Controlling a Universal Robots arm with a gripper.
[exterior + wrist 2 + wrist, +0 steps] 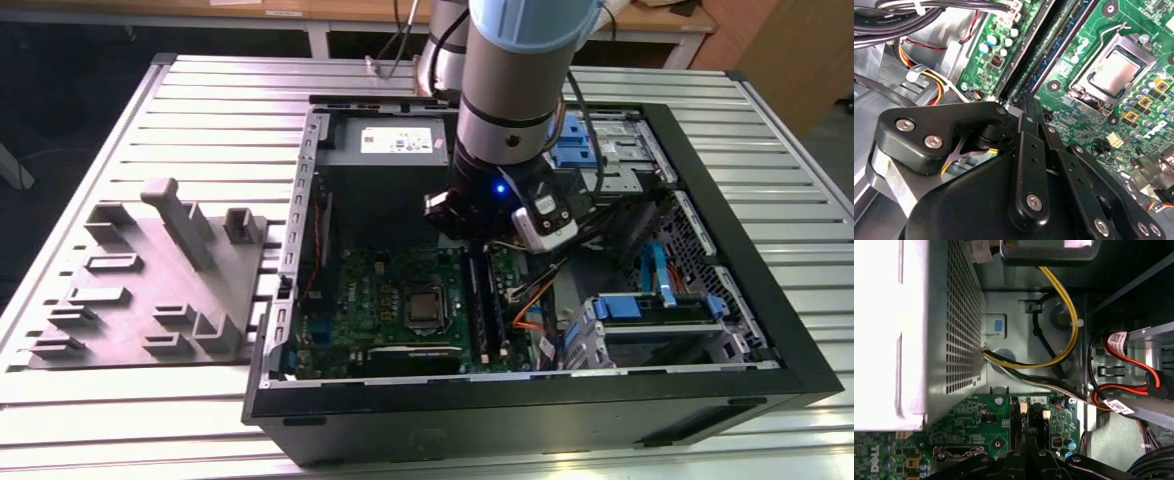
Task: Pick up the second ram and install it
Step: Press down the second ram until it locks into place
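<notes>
My gripper (478, 243) hangs inside the open computer case (534, 410), just above the long black memory slots of the green motherboard (380, 290). In both wrist views its black fingers (1024, 107) are shut, tips together at one end of the slots (1026, 436). The second ram (1054, 56), a thin dark green-blue strip, lies along the slots and runs away from the fingertips. I cannot tell whether the tips touch it. The processor socket (1114, 75) lies beside the slots.
A grey moulded fixture (147, 270) stands on the slatted table at the exterior view's left. Inside the case are the perforated power supply (949, 325), yellow and black cables (1066, 315), red cables (1134, 365) and a blue-clipped drive cage (654, 315).
</notes>
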